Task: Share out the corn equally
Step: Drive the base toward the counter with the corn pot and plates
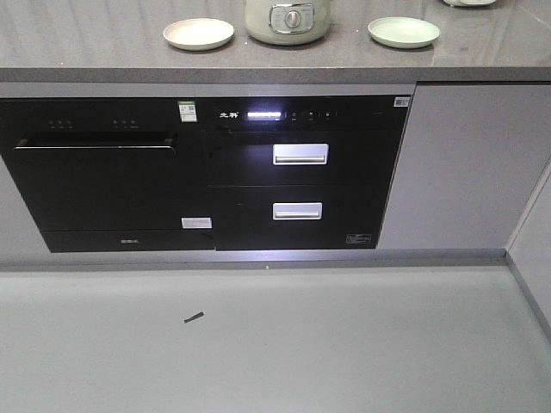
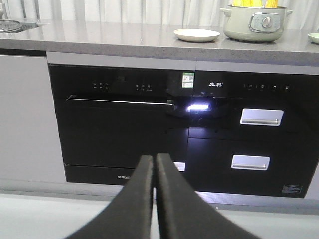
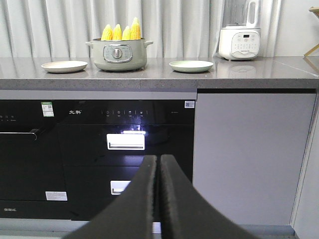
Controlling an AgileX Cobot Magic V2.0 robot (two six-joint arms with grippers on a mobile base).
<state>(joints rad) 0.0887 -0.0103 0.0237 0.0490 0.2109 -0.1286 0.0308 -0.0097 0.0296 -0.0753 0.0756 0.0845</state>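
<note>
The left gripper [image 2: 154, 158] is closed, its two black fingers pressed tip to tip and holding nothing. The right gripper [image 3: 159, 158] is closed and empty as well, its dark fingers meeting along a thin seam. Both hang low in front of a black glass-fronted bank of built-in kitchen appliances [image 3: 79, 149], well apart from it. Straight beyond the right gripper sit two silver drawer handles [image 3: 125, 142], one above the other.

Higher up, a grey speckled stone surface [image 3: 149, 79] runs across the top of the cabinets. On it, above and to the left of the right gripper, stands a round pale green electric cooking pot [image 3: 118, 56] with a dial on its front. The cobs of bright yellow corn [image 3: 121, 33] stand upright inside this pot, close together, with four pointed tips showing above the rim.

A shallow cream round plate [image 3: 64, 66] lies on the surface to the left of the pot. A shallow pale green round plate [image 3: 191, 65] lies to the pot's right, above and slightly right of the right gripper. Farther right stands a white blender with a clear jug [image 3: 239, 37]. Seen from the left gripper, the pot is up and to the right, with the cream plate just left of it.
</note>
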